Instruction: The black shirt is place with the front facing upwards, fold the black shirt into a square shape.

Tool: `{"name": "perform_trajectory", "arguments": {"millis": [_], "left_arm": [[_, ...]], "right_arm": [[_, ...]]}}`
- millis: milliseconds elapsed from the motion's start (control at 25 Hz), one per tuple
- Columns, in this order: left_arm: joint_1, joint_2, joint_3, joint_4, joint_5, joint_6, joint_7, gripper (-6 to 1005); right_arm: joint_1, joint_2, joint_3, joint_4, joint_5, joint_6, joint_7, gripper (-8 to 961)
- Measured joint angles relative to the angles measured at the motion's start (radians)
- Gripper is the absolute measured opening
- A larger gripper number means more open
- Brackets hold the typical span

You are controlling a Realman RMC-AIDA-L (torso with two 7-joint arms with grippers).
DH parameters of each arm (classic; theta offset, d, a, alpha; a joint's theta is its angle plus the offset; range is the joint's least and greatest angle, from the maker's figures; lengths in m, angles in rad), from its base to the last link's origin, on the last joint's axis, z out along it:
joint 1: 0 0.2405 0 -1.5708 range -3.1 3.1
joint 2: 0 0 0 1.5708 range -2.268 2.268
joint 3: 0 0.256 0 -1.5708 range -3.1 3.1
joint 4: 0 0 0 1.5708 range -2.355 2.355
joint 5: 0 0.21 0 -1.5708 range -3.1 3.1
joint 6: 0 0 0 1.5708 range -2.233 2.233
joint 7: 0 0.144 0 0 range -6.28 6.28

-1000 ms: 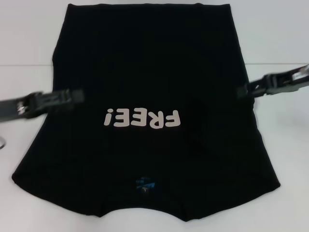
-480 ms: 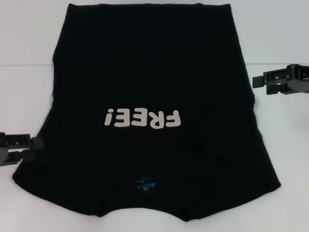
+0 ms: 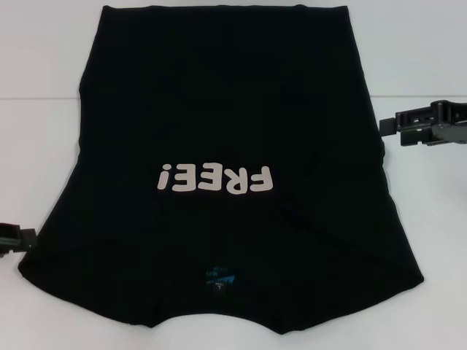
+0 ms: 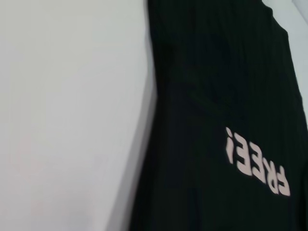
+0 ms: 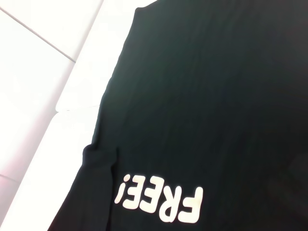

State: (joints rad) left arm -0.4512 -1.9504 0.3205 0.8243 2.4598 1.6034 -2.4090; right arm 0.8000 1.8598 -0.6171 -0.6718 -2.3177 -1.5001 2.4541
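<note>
The black shirt (image 3: 219, 109) lies flat on the white table, front up, with both sleeves folded in. Its white "FREE!" lettering (image 3: 215, 179) is at the middle and its blue neck label (image 3: 219, 277) near the front edge. My left gripper (image 3: 18, 238) shows only at the far left edge of the head view, just beside the shirt's near left corner. My right gripper (image 3: 394, 126) hovers just off the shirt's right edge. The left wrist view shows the shirt (image 4: 216, 96) and its lettering (image 4: 257, 161). The right wrist view shows them too: shirt (image 5: 216, 96), lettering (image 5: 161, 202).
The white table (image 3: 44, 58) shows on both sides of the shirt, with a seam line running across it in the upper part of the head view. The shirt's far hem reaches the top of the head view.
Both grippers have drawn back off the shirt: the left toward the near left edge of view, the right outward to the right. The raised fold right of the lettering has flattened.
</note>
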Motion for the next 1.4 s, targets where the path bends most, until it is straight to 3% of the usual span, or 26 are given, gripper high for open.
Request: {"name": "perform_trajectory", "arguments": {"millis": [160,400,840,1400], "left_arm": [[-0.001,-0.001,0.007,-0.011,0.002,-0.019,0.001,209],[-0.002,0.000,0.008,-0.023,0.006,-0.042,0.001,202],[-0.005,0.000,0.007,-0.037,0.078,-0.123,-0.049,389],[-0.008,0.000,0.008,-0.055,0.101,-0.145,-0.050,360]], "right_arm": [[-0.001,0.000,0.000,0.000,0.000,0.000,0.000,708],[-0.004,0.000,-0.002,0.000,0.000,0.001,0.000,708],[-0.005,-0.002,0.002,0.000,0.000,0.005,0.000,707],[-0.005,-0.002,0.005,0.000,0.000,0.012,0.003,708]]}}
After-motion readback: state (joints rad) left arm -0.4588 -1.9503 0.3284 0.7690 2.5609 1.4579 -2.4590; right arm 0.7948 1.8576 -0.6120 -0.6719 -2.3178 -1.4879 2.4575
